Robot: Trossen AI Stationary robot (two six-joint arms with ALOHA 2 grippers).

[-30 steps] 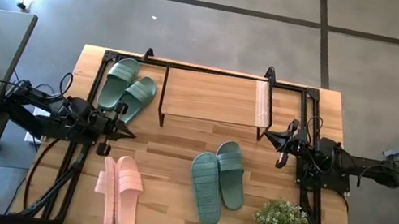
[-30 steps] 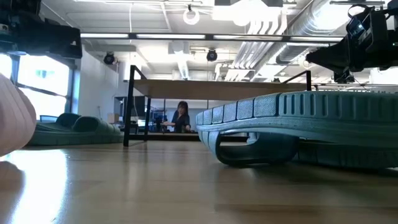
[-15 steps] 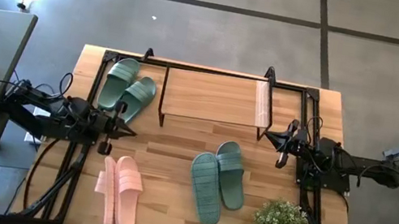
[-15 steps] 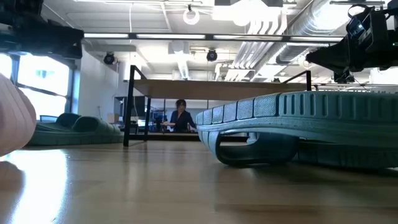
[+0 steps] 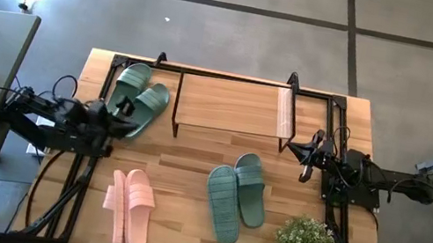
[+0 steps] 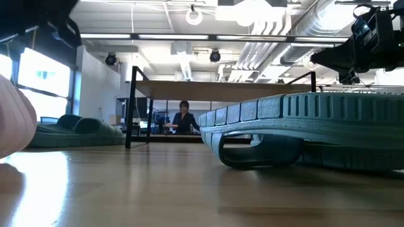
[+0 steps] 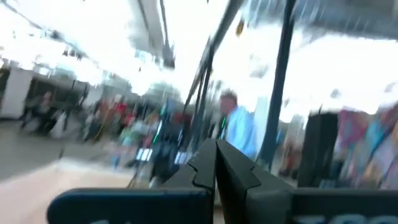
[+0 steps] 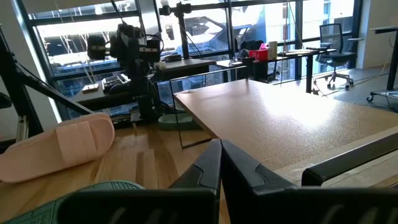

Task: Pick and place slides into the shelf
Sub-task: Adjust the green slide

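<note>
Top view: I have the left gripper (image 5: 122, 113) with fingers pressed together, empty, high over the nearer green pair of slides (image 5: 137, 95), which lies just beside the shelf (image 5: 228, 104). My right gripper (image 5: 290, 149), likewise closed on nothing, waits at the shelf's other end; the second green pair (image 5: 235, 196) lies near it, the pink pair (image 5: 128, 205) nearer the left gripper.

Left arm reaching in high from the table's left edge, left gripper (image 5: 127, 111) at its tip, fingers (image 7: 217, 163) pressed together; right arm lying along the right edge, right gripper (image 5: 286, 147) pointing inward, fingers (image 8: 219, 163) closed, holding nothing
</note>
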